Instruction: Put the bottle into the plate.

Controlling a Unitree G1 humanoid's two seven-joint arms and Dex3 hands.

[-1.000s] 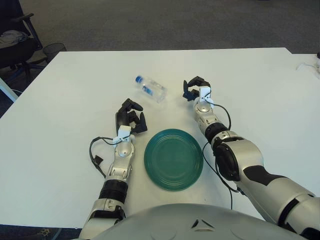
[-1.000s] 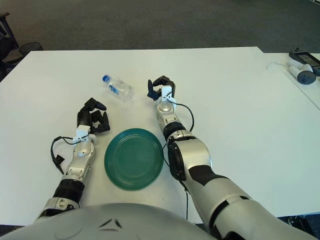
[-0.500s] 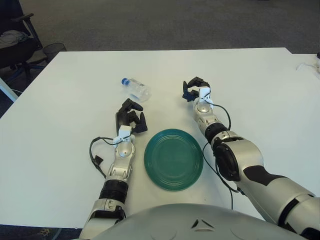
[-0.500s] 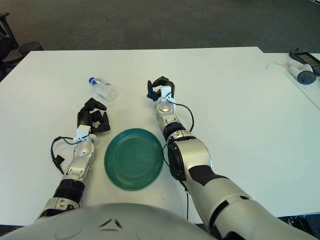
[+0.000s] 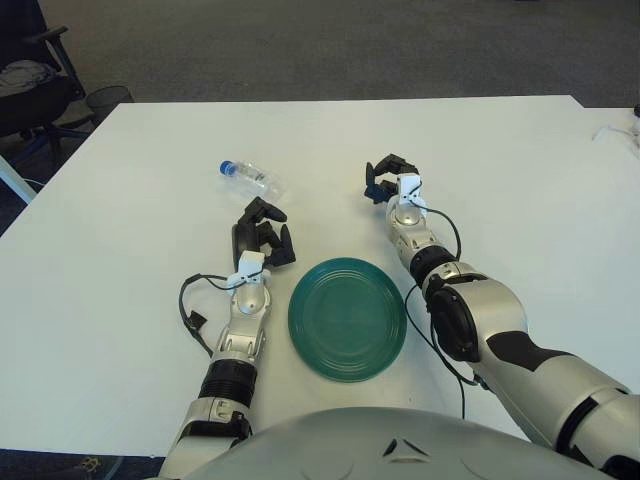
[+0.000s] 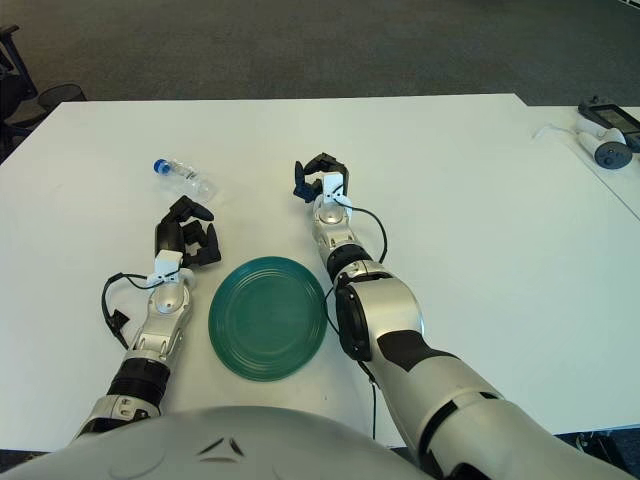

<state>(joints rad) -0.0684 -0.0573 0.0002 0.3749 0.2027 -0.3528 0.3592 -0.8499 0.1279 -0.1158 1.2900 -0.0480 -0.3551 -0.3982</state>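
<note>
**Bottle lies loose on the table, both hands empty**

The dark fingers [image 5: 268, 212] of the left hand [image 5: 261, 238] are curled loosely inward and hold nothing; the hand shows just left of the round dark-green plate [image 5: 347, 318], above its upper-left rim, with the silver forearm running back toward the robot's body and a black cable looping beside the wrist. The right hand [image 5: 392, 180] shows beyond the plate's upper-right side, its black fingers likewise bent in around no object; how tightly the fingertips meet is hard to make out, since they overlap one another from this angle.

The small clear plastic bottle with a blue cap [image 5: 246, 176] lies on its side on the white table [image 5: 520, 180], beyond the left hand and apart from it, cap end pointing away to the left; its transparent body blends with the tabletop, so its outline is faint. It is well apart from the plate, which holds nothing.

At the table's far right edge a grey device with a white cable [image 6: 606, 138] is partly cut off; an office chair stands on the carpet at the left.
</note>
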